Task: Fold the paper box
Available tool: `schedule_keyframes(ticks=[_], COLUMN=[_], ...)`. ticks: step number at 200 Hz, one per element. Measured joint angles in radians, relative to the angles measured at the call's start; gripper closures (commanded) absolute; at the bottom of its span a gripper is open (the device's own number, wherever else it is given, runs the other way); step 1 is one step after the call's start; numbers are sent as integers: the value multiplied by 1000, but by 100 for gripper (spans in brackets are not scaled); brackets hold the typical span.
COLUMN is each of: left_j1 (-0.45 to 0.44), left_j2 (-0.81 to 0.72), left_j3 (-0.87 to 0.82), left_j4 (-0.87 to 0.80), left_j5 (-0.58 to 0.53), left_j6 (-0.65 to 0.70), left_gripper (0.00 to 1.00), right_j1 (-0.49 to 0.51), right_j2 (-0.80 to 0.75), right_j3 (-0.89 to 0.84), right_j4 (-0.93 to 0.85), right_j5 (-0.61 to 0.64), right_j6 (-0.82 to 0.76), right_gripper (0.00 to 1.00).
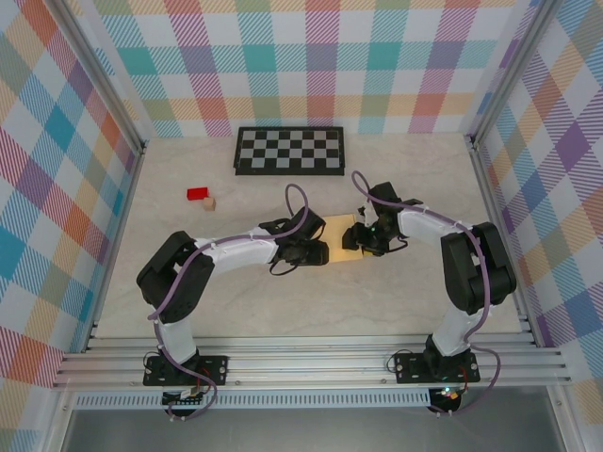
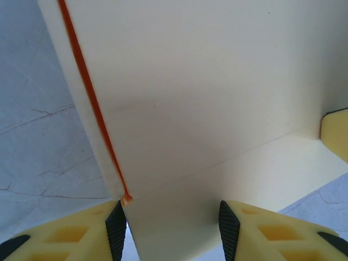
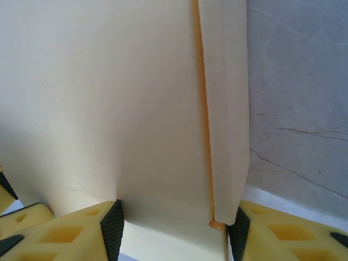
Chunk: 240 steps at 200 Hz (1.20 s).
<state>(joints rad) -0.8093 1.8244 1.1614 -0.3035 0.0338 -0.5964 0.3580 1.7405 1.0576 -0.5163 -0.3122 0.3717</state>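
Observation:
The paper box (image 1: 341, 247) is pale tan card lying mid-table between my two arms. My left gripper (image 1: 320, 250) meets it from the left and my right gripper (image 1: 363, 237) from the right. Seen from the left wrist, the box (image 2: 206, 98) has an orange-edged seam. Its lower flap sits between the jaws of the left gripper (image 2: 173, 217), with the left black pad by its edge and the right one over its face. From the right wrist, the box (image 3: 109, 109) shows a narrow folded flap along its right side. The right gripper (image 3: 175, 223) is part open around the box's folded edge, a pad on each side.
A black-and-white checkerboard (image 1: 289, 151) lies at the back of the table. A red block (image 1: 198, 194) and a tiny tan cube (image 1: 210, 203) sit at the left rear. Checked walls stand on three sides, and an aluminium rail (image 1: 311, 363) runs along the near edge.

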Motion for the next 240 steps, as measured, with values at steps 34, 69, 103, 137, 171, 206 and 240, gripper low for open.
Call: schedule_keyframes(ticks=[34,69,103,137,171,206,240], left_j1=[0,0,0,0,3,7,8], left_j2=[0,9,19,21,22,22,22], left_j3=[0,0,0,0,0,0,0], left_j4=[4,21,27,34,44,44,44], left_j5=[-17,-33,-40,-47,-47,-47,-47], left_j6=[33,56,74,94,105,116,116], left_gripper=[51,53,53,53,53,53,52], right_j1=[1,2,3,4,4,4,4], right_j2=[0,1,9,18,30,31,31], right_j3=[2,10,24,38,72,102,132], right_j4=[0,-8,-34,-62,-93,-126,-161], right_j5=[8,28,59,100,141,188,236], right_j6=[-21,-42,-62,-78,-97,-101,-105], right_gripper=[46,48,47,45,45,41,39])
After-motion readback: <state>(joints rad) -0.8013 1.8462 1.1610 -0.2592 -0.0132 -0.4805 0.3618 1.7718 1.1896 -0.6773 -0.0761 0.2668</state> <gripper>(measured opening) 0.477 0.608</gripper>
